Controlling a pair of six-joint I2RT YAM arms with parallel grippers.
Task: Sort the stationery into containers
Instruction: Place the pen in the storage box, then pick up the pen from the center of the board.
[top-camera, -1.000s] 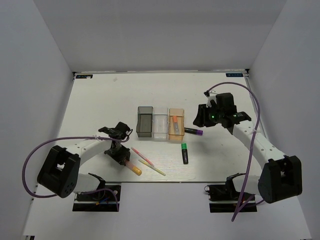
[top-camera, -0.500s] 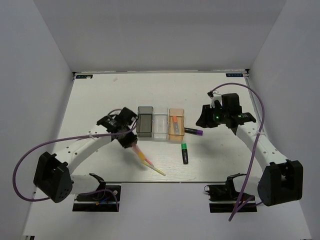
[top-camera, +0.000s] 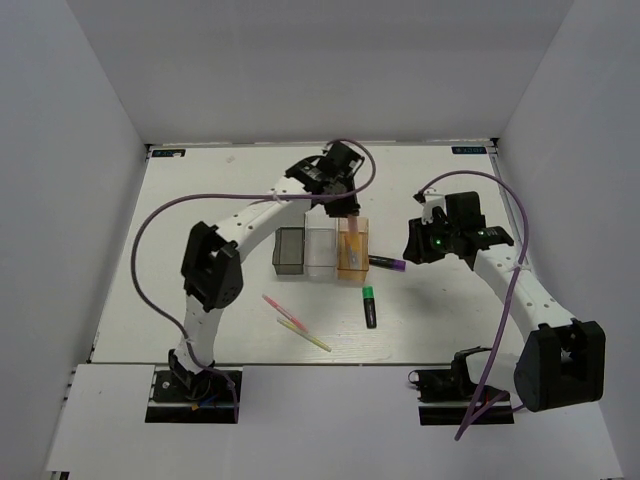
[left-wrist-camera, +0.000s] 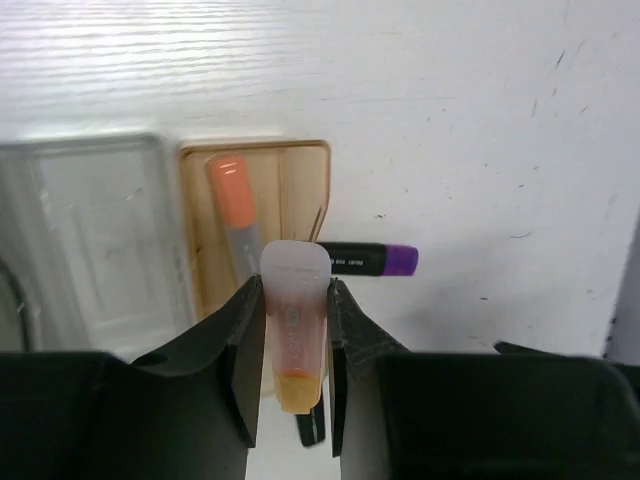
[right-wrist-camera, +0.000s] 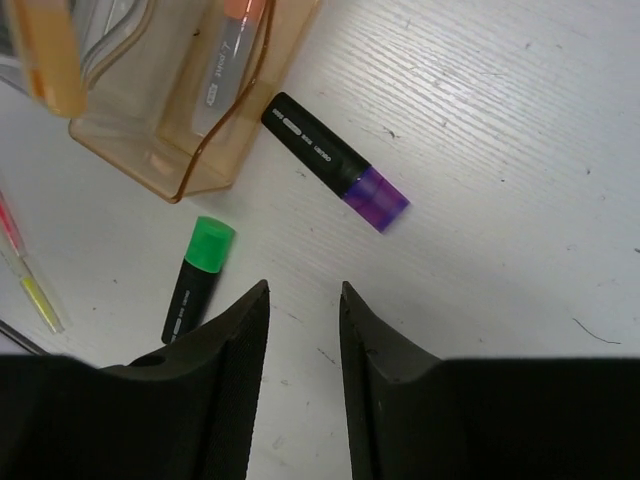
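Moved above orange bin (left-wrist-camera: 297, 190), left claw (left-wrist-camera: 297, 290) clamps orange pen (left-wrist-camera: 295, 335), plain only wrist-side.

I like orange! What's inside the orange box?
Inside the orange box lies one pale highlighter with an orange cap. The left gripper, holding an orange pen, hides part of it.

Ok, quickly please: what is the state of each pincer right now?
Left pincer: closed on the orange pen.
Right pincer: open, holding nothing.
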